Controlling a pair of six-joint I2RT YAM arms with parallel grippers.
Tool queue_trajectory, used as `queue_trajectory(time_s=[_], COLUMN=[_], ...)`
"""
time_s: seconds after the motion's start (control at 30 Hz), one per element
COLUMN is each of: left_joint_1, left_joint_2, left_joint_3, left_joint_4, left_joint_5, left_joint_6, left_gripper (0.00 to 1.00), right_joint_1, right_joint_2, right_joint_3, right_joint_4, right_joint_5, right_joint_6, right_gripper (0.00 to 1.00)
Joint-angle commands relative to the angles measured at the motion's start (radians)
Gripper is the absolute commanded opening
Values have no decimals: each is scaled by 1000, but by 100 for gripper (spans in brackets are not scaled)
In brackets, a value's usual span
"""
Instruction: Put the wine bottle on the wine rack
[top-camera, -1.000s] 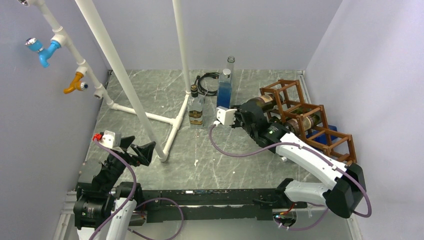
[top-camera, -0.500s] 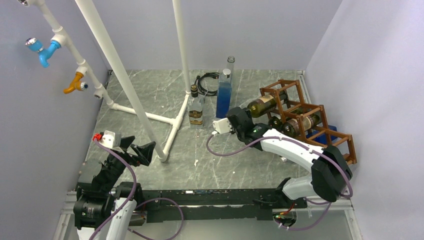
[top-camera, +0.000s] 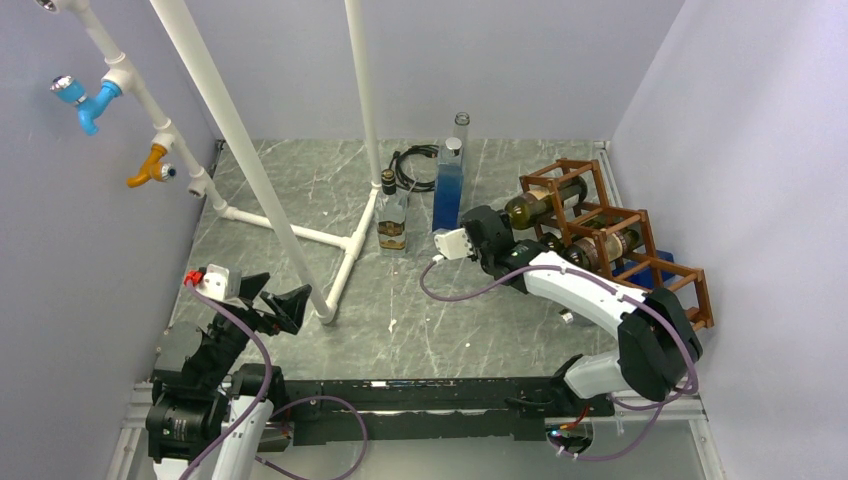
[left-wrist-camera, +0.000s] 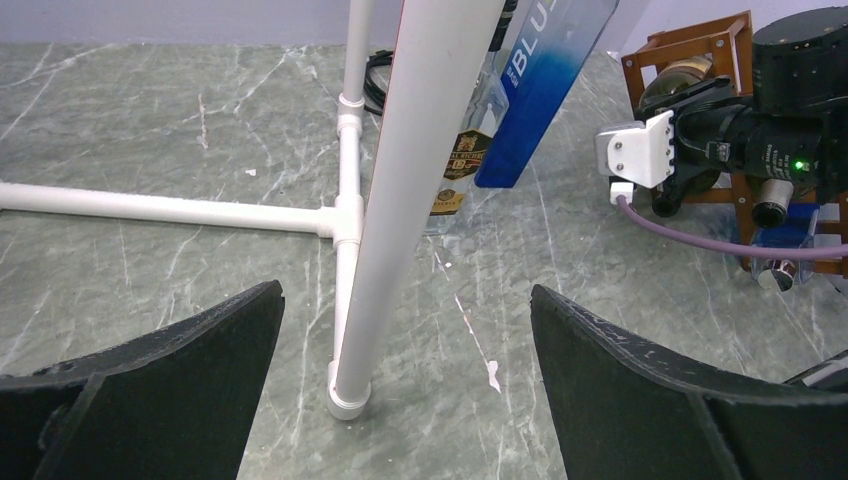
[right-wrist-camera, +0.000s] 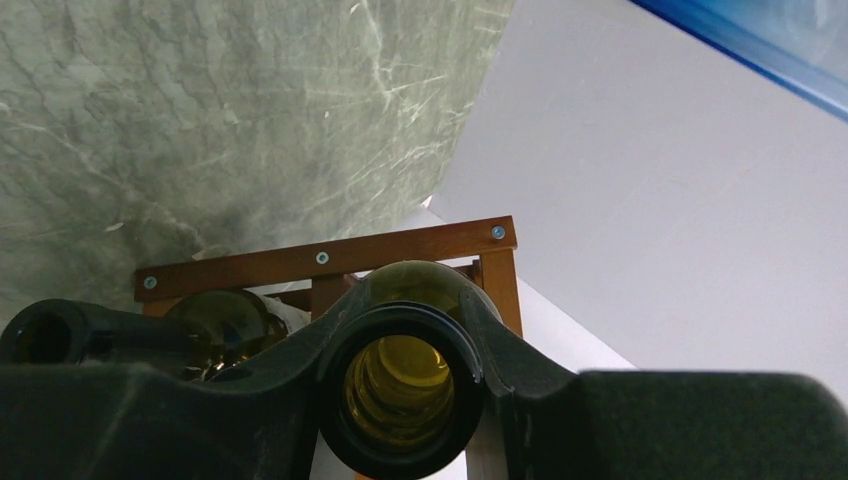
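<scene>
clamping the wine bottle (top-camera: 542, 202) neck, right end effector (top-camera: 495, 228) part-closed.

Overhead and both wrist views share the wine rack (top-camera: 625, 213).

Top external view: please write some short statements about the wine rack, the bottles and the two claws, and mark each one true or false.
1. The right claw is closed around the neck of the wine bottle. True.
2. The wine bottle stands upright on the table. False: it lies on its side in an end cell of the wine rack.
3. The left claw is open and holds nothing. True.
4. The wine rack holds only this one bottle. False: another bottle lies in the next cell.
5. The tall blue bottle lies flat. False: it stands upright.
</scene>
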Motion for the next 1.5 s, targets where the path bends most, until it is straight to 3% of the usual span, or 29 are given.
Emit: queue_trajectory(time_s=[0.0, 0.9, 1.0, 1.13, 1.27, 1.47], left_joint_1=[-9, -23, -23, -23, -23, -23], left_joint_2=[-14, -18, -19, -20, -19, -7], left_joint_3=[1, 1, 3, 3, 3, 3], left_joint_4=[36, 35, 33, 33, 33, 31], left_joint_5=[-14, -19, -21, -25, -25, -29], left_joint_6=[-12, -13, -14, -13, -16, -15], left_gripper=[100, 100, 100, 100, 100, 99], right_joint_1=[-29, -159, -159, -154, -127, -55], right_joint_2=[-10, 2, 4, -20, -64, -132], right_joint_3=[71, -68, -81, -89, -120, -182], right_joint_4=[83, 337, 347, 319, 275, 265], right_joint_5=[59, -27, -31, -38, -58, -39], right_joint_6=[-77, -148, -145, -131, -125, -80], right_gripper=[0, 0, 10, 15, 56, 86])
